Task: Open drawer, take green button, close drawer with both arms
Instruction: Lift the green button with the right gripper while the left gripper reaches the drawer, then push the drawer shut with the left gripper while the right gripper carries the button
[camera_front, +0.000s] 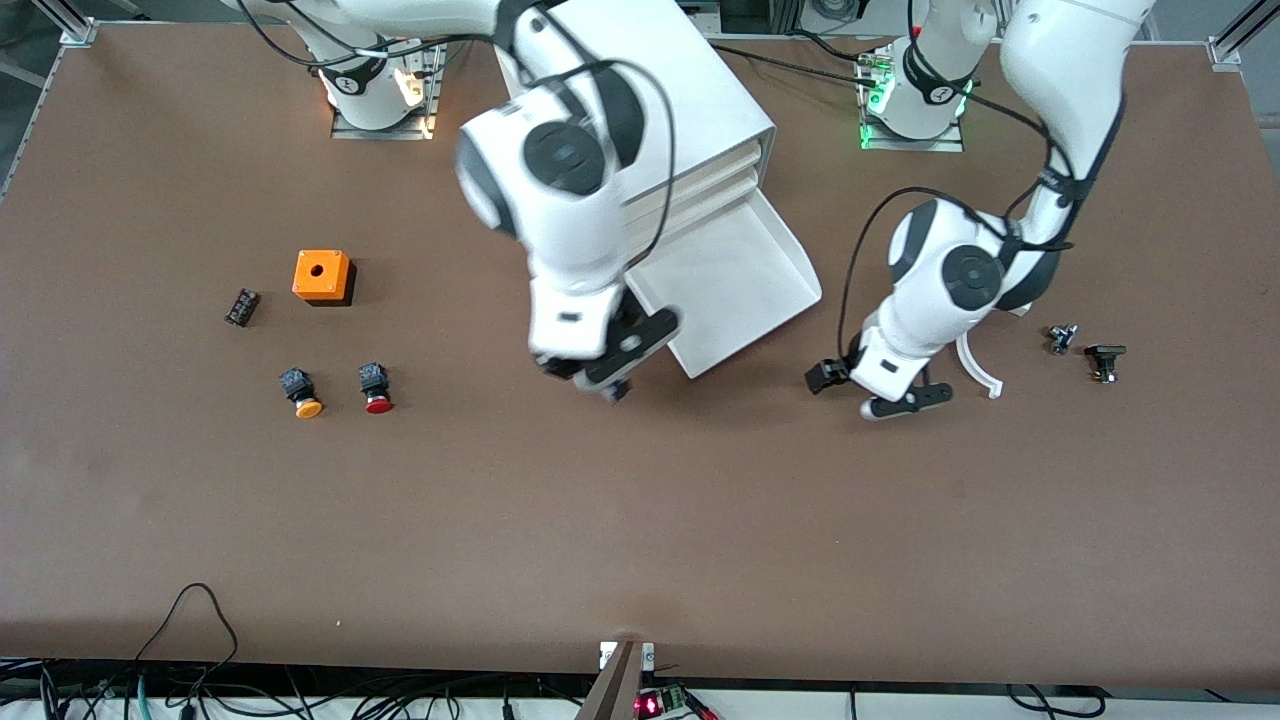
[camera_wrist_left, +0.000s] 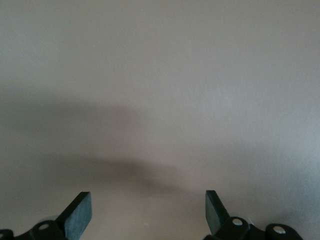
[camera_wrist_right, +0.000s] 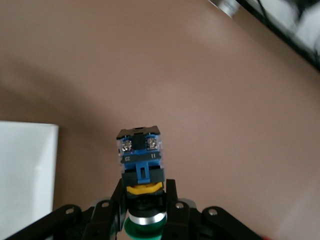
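The white cabinet (camera_front: 650, 100) stands near the robots' bases with its lowest drawer (camera_front: 740, 280) pulled out; the tray part that shows is bare. My right gripper (camera_front: 600, 372) hangs over the table just off the drawer's front corner. It is shut on the button (camera_wrist_right: 142, 160), with the green cap toward the palm and the black, blue and yellow body pointing out. The button is barely visible in the front view. The drawer's white corner (camera_wrist_right: 25, 175) shows in the right wrist view. My left gripper (camera_front: 866, 390) is low over bare table beside the drawer, toward the left arm's end, open and empty (camera_wrist_left: 147, 212).
An orange box (camera_front: 322, 275), a small black part (camera_front: 242, 306), an orange-capped button (camera_front: 302, 392) and a red-capped button (camera_front: 375, 388) lie toward the right arm's end. A white curved piece (camera_front: 975, 365) and two small dark parts (camera_front: 1062, 338) (camera_front: 1105, 360) lie beside the left gripper.
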